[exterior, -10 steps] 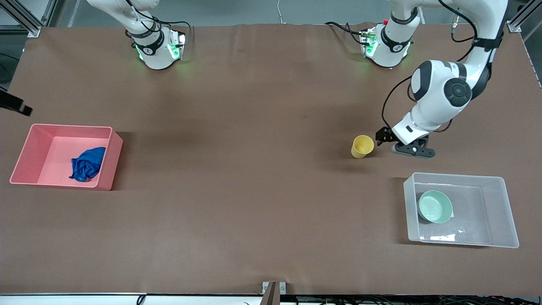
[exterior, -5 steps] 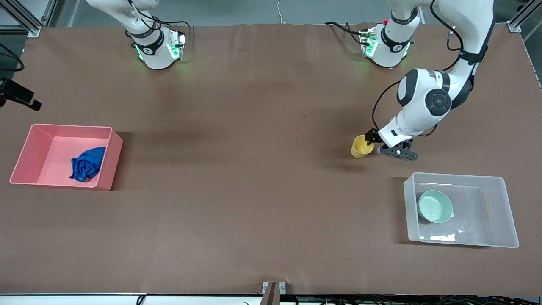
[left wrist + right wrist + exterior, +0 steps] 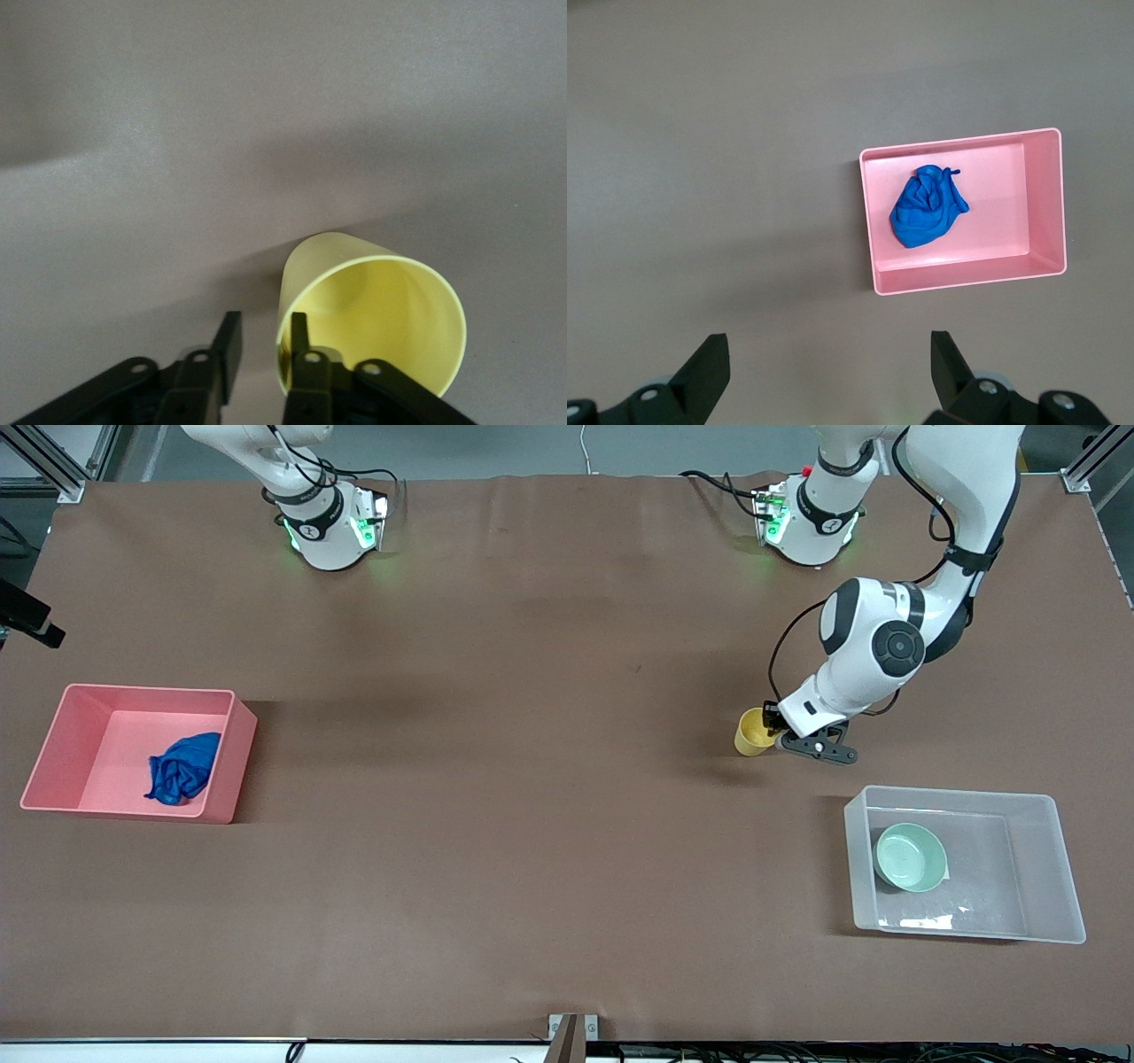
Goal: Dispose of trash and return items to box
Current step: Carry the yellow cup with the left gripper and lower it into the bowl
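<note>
Step in hand: grasping the small yellow plastic cup (image 3: 757, 732) on the table. The left gripper (image 3: 263, 354), fingers apart, straddles its rim. Next: close, lift, carry to the translucent rectangular plastic box (image 3: 1045, 868). The right gripper (image 3: 828, 376) waits open above the pink bin (image 3: 966, 276).

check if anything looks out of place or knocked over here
Nothing stands out. The yellow cup stands upright on the table, the left gripper straddling its rim. The blue cloth lies in the pink bin, the mint-green bowl in the clear box. The right gripper waits, open.
</note>
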Controlling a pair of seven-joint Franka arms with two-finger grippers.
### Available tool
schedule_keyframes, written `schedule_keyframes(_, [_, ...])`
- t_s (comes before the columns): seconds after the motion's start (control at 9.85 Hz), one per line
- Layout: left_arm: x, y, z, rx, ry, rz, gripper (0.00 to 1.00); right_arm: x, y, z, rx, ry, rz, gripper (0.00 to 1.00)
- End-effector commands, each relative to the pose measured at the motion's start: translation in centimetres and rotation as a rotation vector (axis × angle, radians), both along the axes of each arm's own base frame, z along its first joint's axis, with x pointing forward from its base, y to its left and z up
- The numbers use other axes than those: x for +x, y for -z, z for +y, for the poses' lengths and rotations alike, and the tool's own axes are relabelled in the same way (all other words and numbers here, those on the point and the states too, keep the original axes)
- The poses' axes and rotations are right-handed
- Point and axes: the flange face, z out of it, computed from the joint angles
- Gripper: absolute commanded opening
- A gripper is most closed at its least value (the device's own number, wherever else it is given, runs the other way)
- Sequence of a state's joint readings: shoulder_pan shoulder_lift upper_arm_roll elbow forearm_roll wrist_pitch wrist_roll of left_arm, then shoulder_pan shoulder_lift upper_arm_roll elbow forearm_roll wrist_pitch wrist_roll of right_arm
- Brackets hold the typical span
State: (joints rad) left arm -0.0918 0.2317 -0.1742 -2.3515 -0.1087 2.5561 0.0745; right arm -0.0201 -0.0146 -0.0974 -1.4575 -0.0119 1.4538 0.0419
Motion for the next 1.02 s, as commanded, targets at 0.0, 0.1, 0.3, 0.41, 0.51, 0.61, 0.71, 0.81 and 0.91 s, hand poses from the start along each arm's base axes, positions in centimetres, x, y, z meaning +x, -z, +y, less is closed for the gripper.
schedule_keyframes(0.0, [-0.2, 0.5, -0.3, 0.01, -0.011, 0.006, 0.0, 0.0, -0.2, 0.3, -0.019, -0.01, 0.002, 1.0])
schedule_keyframes(0.1, [0.0, -0.9, -0.2, 0.01, -0.01, -0.009, 0.0, 0.1, -0.2, 0.4, -0.017, -0.011, 0.001, 1.0])
schedule_keyframes(0.3, [3.4, -6.0, 0.9, 0.004, -0.022, -0.037, 0.0, 0.1, -0.2, 0.4, -0.016, -0.008, -0.001, 1.0])
schedule_keyframes(0.41, [6.4, -9.2, 3.2, 0.009, -0.052, -0.016, 0.0, 0.1, -0.2, 0.4, -0.015, -0.009, -0.001, 1.0])
schedule_keyframes(0.51, [9.1, -11.8, 5.8, 0.012, -0.046, -0.014, 0.0, 0.1, -0.2, 0.4, -0.013, -0.009, -0.001, 1.0])
schedule_keyframes(0.61, [12.1, -13.8, 9.0, 0.017, -0.073, -0.049, 0.0, 0.1, -0.2, 0.3, -0.013, -0.007, -0.001, 1.0])
schedule_keyframes(0.71, [14.6, -14.9, 11.9, 0.031, -0.115, -0.088, 0.0, 0.1, -0.2, 0.3, -0.012, -0.006, -0.003, 1.0])
schedule_keyframes(0.81, [16.7, -14.8, 14.4, 0.051, -0.139, -0.109, 0.0, 0.1, -0.2, 0.3, -0.009, -0.006, -0.002, 1.0])
schedule_keyframes(0.91, [18.5, -13.6, 16.7, 0.069, -0.12, -0.118, 0.0, 0.1, -0.1, 0.4, -0.008, -0.008, 0.0, 1.0])
